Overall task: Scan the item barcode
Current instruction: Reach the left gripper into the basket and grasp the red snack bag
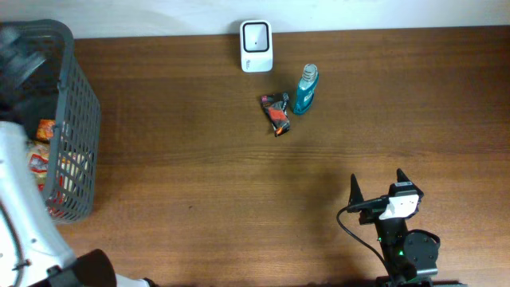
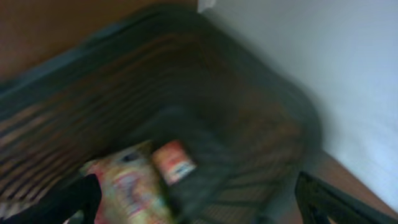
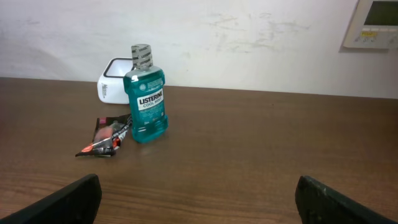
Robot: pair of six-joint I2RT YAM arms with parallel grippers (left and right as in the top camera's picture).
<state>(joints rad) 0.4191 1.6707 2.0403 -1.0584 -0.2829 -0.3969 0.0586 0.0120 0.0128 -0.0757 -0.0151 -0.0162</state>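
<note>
Overhead: one scanner sits at the far edge of the bench. Just on its near side are one bottle and one packet, close together. One basket stands at the end of the bench, with the left hand a dark blur above it. The right hand waits at the near edge, well apart from both items, spread wide and empty.

Left wrist: the view is blurred, but the left hand's fingers sit in opposite lower corners, fully apart with nothing between them. Below, the basket holds two packs that I can make out, one yellow and one smaller and orange.

Right wrist: the bottle stands upright, the packet lies flat just beside it, and the scanner is behind. No barcode shows. The bottle looks stiff, smooth and liquid-heavy, and likely to tip, so it is best gripped across the body below the shoulder. The packet looks light and crinkly, so it is best pinched at an end seam.
</note>
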